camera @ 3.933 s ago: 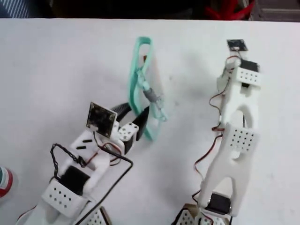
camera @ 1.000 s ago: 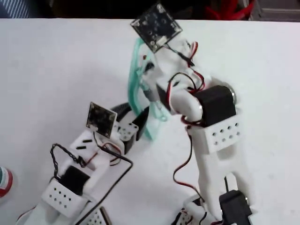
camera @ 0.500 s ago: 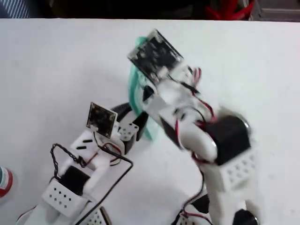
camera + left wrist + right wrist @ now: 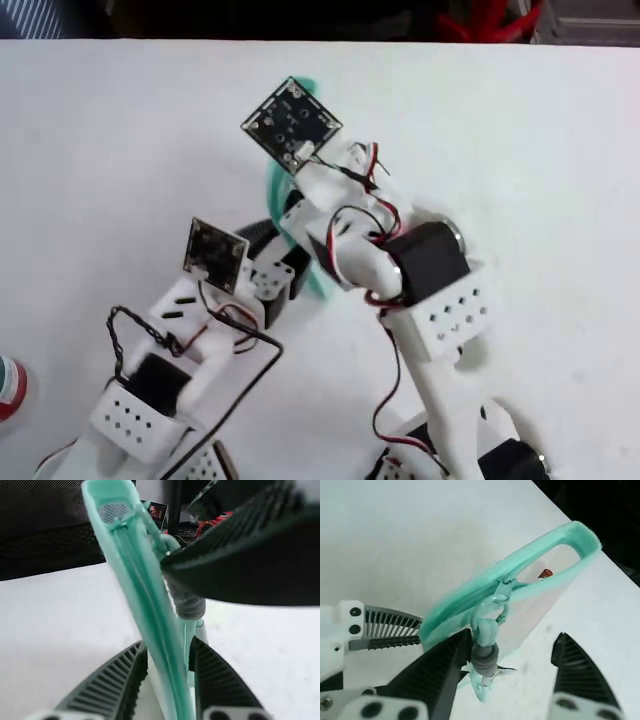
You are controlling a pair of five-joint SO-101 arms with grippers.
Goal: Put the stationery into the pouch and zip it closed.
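Note:
The teal-rimmed clear pouch (image 4: 150,595) stands on edge on the white table (image 4: 120,130). My left gripper (image 4: 167,682) is shut on its near end, one finger on each side of the rim. The zip is partly open at the far end (image 4: 570,542), where a red-tipped item (image 4: 545,573) shows inside. The grey zipper pull (image 4: 485,655) hangs from the slider beside one finger of my right gripper (image 4: 507,675). That gripper is open above the pouch and holds nothing. In the high view the right arm (image 4: 400,260) covers most of the pouch (image 4: 272,185).
A red, white and green object (image 4: 8,385) sits at the table's left edge. The left arm (image 4: 170,350) takes up the front left corner. Bare table lies to the far left and far right.
The right arm has swung from the right side of the table over to the pouch, and its open gripper now hangs by the zipper pull. The left arm has kept still.

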